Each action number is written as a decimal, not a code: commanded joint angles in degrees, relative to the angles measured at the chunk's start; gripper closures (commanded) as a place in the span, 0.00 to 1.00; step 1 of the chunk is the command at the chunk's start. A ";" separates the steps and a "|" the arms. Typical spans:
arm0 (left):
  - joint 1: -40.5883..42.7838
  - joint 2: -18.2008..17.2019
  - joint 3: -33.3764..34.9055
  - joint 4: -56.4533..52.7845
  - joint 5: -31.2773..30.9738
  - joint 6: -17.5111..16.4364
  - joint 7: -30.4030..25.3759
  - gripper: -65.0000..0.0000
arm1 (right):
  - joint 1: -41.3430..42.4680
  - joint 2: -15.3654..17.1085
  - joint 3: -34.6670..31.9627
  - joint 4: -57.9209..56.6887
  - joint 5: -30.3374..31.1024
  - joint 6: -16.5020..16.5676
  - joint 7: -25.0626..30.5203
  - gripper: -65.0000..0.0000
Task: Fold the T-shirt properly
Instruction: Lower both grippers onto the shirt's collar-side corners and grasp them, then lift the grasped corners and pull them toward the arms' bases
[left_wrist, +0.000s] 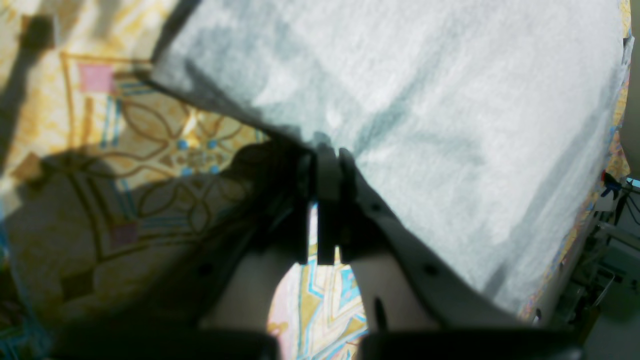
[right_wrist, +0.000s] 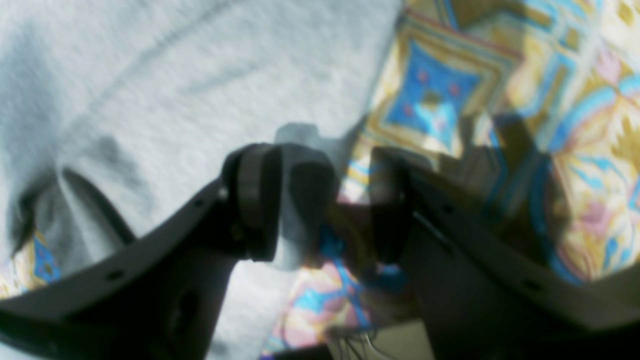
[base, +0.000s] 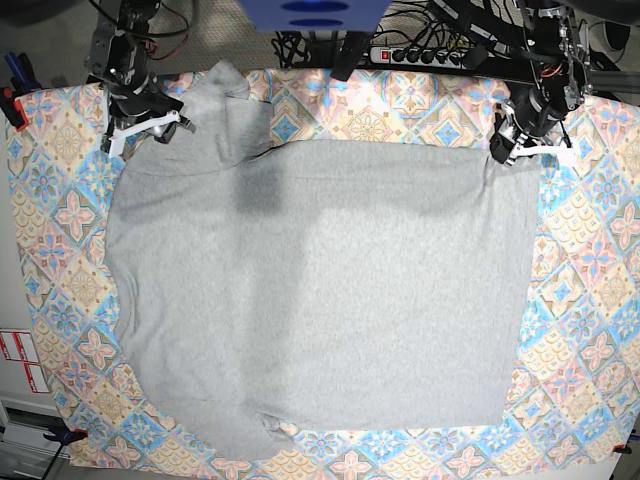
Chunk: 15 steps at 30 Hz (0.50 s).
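The light grey T-shirt (base: 320, 290) lies spread flat and plain side up on the patterned tablecloth (base: 580, 300). In the base view my left gripper (base: 505, 148) sits at the shirt's far right corner. The left wrist view shows my left gripper (left_wrist: 327, 165) shut, with the edge of the T-shirt (left_wrist: 425, 100) pinched between its fingers. My right gripper (base: 150, 128) is at the far left corner, beside the sleeve. In the right wrist view the right gripper (right_wrist: 325, 200) is open, jaws wide apart over the edge of the T-shirt (right_wrist: 150, 100), holding nothing.
A power strip with cables (base: 430, 45) runs along the back edge of the table. The tablecloth (right_wrist: 550, 125) shows as a border around the shirt on all sides. A red clamp (base: 10, 100) sits at the table's far left edge.
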<state>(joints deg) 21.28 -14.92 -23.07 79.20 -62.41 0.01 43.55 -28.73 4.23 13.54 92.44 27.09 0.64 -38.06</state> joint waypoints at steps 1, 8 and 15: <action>0.13 -0.60 -0.09 0.67 0.21 0.21 0.36 1.00 | -0.41 0.47 0.04 -0.44 0.03 -0.07 -0.66 0.56; 0.13 -0.51 -0.09 0.67 0.21 0.21 0.36 1.00 | -0.41 0.30 -2.86 -1.32 0.03 0.01 -0.75 0.57; 0.04 -0.51 -0.09 0.67 0.21 0.21 0.36 1.00 | -0.41 0.30 -5.32 -1.15 0.03 0.01 -0.66 0.65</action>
<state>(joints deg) 21.26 -14.92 -23.07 79.20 -62.41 0.03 43.53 -28.64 4.82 8.86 91.50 25.67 -0.49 -35.16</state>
